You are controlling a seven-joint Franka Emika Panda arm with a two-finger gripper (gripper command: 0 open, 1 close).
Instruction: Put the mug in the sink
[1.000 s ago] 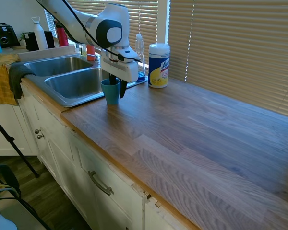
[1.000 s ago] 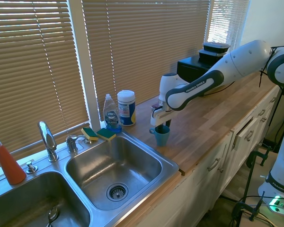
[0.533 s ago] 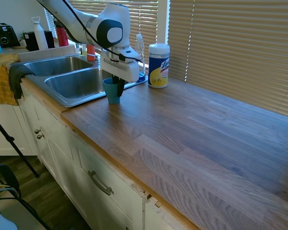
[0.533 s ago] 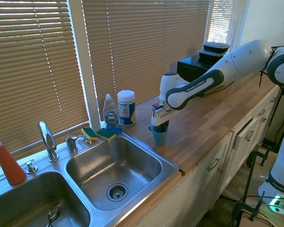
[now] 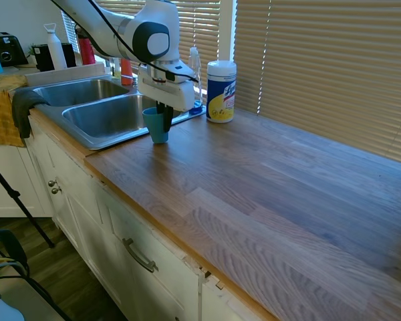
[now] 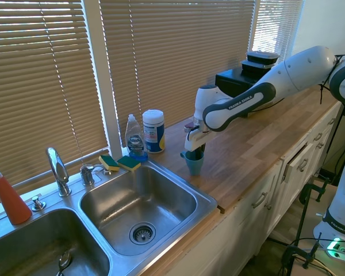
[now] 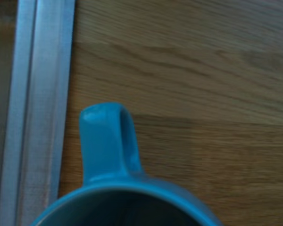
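Starting at the left of the second exterior frame, the sink (image 6: 139, 204) lies with both basins bare. Just right of its rim, the mug (image 6: 194, 163) sits upright at the wooden counter (image 6: 259, 138) near frame centre, whether touching the wood or slightly raised I cannot tell. The gripper (image 6: 196, 152) reaches down from above, fingers pinched on the mug's rim. Its handle (image 7: 108, 141) shows in the wrist view, pointing alongside the sink's edge.

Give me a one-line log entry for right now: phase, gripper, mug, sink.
phase: lift after grasp | gripper: shut on mug | mug: upright, just off the counter, beside the basin | sink: not yet reached
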